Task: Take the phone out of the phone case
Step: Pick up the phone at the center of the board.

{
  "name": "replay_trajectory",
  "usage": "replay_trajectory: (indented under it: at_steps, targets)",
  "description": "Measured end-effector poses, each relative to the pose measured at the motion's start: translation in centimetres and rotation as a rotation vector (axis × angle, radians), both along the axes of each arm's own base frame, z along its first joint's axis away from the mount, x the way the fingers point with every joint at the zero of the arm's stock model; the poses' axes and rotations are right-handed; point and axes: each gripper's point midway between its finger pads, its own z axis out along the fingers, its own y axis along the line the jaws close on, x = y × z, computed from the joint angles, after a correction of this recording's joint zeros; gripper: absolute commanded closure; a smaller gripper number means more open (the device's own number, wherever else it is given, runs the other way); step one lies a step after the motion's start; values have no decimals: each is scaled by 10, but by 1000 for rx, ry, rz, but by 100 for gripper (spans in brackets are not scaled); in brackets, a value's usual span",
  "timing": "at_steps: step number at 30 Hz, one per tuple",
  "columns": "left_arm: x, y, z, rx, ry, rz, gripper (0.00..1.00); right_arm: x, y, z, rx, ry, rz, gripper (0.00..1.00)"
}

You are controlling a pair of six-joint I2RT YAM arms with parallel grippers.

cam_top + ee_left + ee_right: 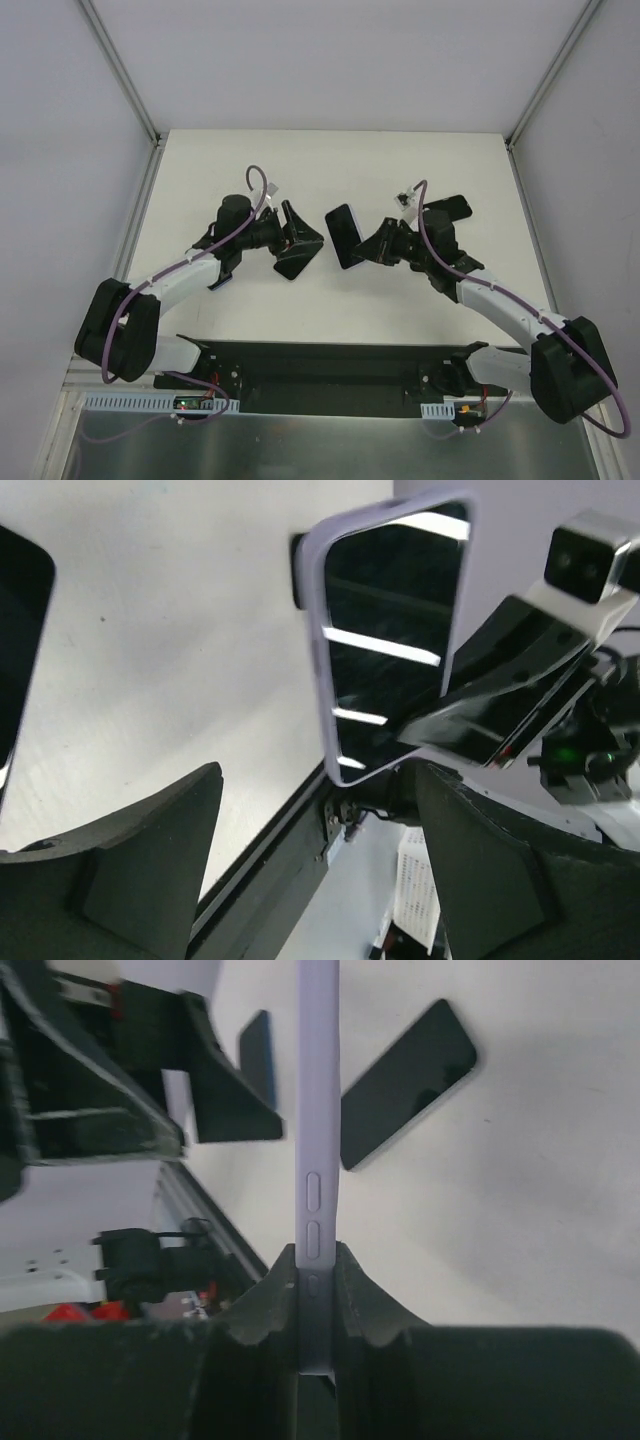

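Note:
My right gripper (365,245) (317,1260) is shut on the lower edge of the lilac phone case (343,236) (318,1110) and holds it upright above the table. In the left wrist view the case (318,670) faces me, and the phone (395,640) shows as a dark glossy face inside its rim. My left gripper (310,243) (320,780) stands open just left of the case, touching nothing, with nothing between its fingers.
A second black phone (455,208) (410,1085) lies flat on the white table behind the right arm. A small blue flat thing (215,283) (258,1055) lies by the left arm. A black rail (330,360) runs along the near edge.

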Motion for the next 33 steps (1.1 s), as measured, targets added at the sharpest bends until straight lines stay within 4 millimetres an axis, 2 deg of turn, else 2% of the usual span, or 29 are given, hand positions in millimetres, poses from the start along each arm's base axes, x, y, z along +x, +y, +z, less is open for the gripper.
replay_trajectory:
  at_steps: [5, 7, 9, 12, 17, 21, 25, 28, 29, 32, 33]
  targets:
    - [-16, -3, -7, -141, -26, -25, 25, 5, 21, 47, 274, -1, 58, 99]
    - [-18, -4, 1, -197, -55, -29, 25, 7, 30, 62, 367, 5, 88, 99]
    - [-17, -6, 15, -252, -107, -33, 27, 10, 36, 69, 435, 27, 110, 99]
    - [-16, -7, 39, -327, -191, -39, 27, 14, 42, 70, 501, 69, 120, 99]
    - [-17, -7, 63, -395, -280, -50, 28, 11, 44, 66, 557, 129, 133, 99]
    - [-17, -7, 68, -417, -294, -53, 34, 8, 45, 75, 591, 125, 155, 99]
    - [-13, -10, 60, -414, -262, -54, 35, 5, 46, 86, 624, 112, 177, 99]
    - [-9, -12, 60, -422, -245, -53, 41, 1, 48, 89, 639, 113, 196, 98]
    - [-8, -12, 62, -427, -249, -54, 46, 0, 49, 88, 640, 118, 201, 99]
    - [-5, -14, 72, -448, -265, -57, 53, -5, 55, 83, 638, 144, 219, 99]
    - [-4, -14, 74, -452, -271, -58, 62, -7, 57, 81, 635, 157, 225, 99]
